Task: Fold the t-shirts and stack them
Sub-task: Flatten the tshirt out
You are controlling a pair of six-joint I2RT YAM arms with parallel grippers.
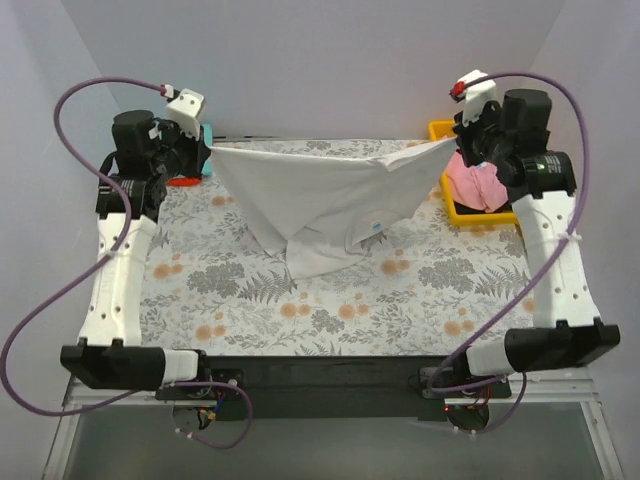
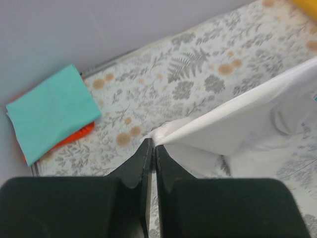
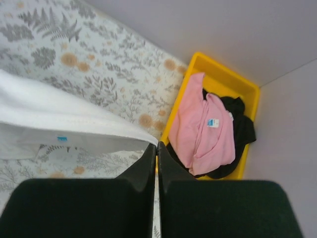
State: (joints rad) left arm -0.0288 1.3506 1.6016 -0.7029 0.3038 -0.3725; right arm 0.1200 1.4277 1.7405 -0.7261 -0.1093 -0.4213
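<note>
A white t-shirt (image 1: pixel 320 195) hangs stretched between both raised grippers, its lower part drooping onto the floral table cloth (image 1: pixel 300 300). My left gripper (image 1: pixel 208 148) is shut on its left corner (image 2: pixel 166 130). My right gripper (image 1: pixel 457 143) is shut on its right edge (image 3: pixel 74 116). A folded teal t-shirt (image 2: pixel 52 111) lies on a folded orange t-shirt (image 2: pixel 74 138) at the back left. A pink t-shirt (image 3: pixel 205 131) and a black t-shirt (image 3: pixel 242 131) lie crumpled in the yellow bin (image 3: pixel 218 69) at the back right.
The yellow bin (image 1: pixel 440 130) stands at the table's back right corner, under the right wrist. Grey walls close the back and both sides. Purple cables loop from both arms.
</note>
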